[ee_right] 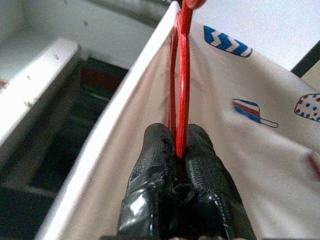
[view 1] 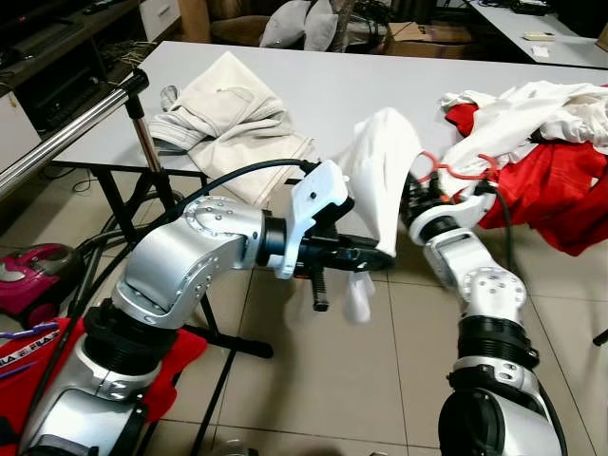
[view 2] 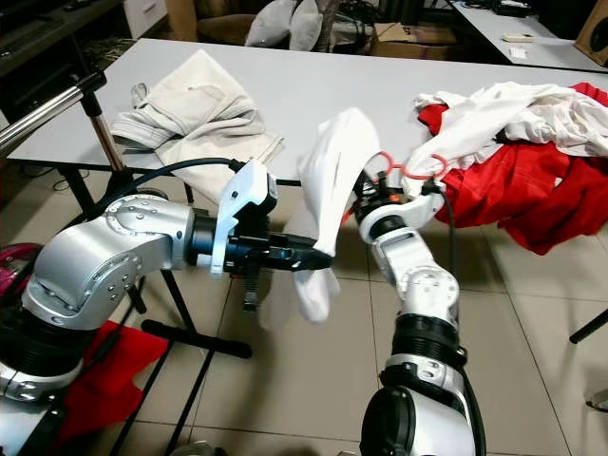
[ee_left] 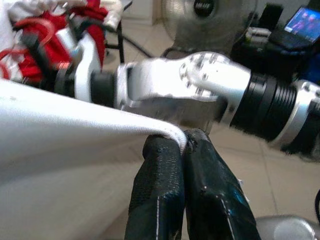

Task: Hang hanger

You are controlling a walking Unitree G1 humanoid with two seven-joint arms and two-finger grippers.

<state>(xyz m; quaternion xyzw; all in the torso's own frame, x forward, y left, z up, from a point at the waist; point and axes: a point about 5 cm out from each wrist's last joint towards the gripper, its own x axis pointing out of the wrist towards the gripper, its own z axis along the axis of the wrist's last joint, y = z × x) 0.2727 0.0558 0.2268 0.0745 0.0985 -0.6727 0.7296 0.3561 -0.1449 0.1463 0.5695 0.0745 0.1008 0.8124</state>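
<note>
A: Where is hanger?
B: Red hanger (ee_right: 179, 85) is in air near table (view 1: 323, 85) edge, R gripper (ee_right: 180, 150) clamps it.
A: L gripper (ee_left: 184, 145)?
B: Closed on white garment (view 1: 385, 176).

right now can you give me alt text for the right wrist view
The right gripper is shut on a red hanger, whose thin wire runs up between the two black fingers. Behind it hangs a white garment printed with small red and blue shapes.

The left gripper (view 1: 385, 255) pinches the lower edge of a white garment (view 1: 382, 176) hanging before the table (view 1: 332, 85). The right gripper (view 1: 418, 195) holds the red hanger (view 1: 461, 169) just right of it.
</note>
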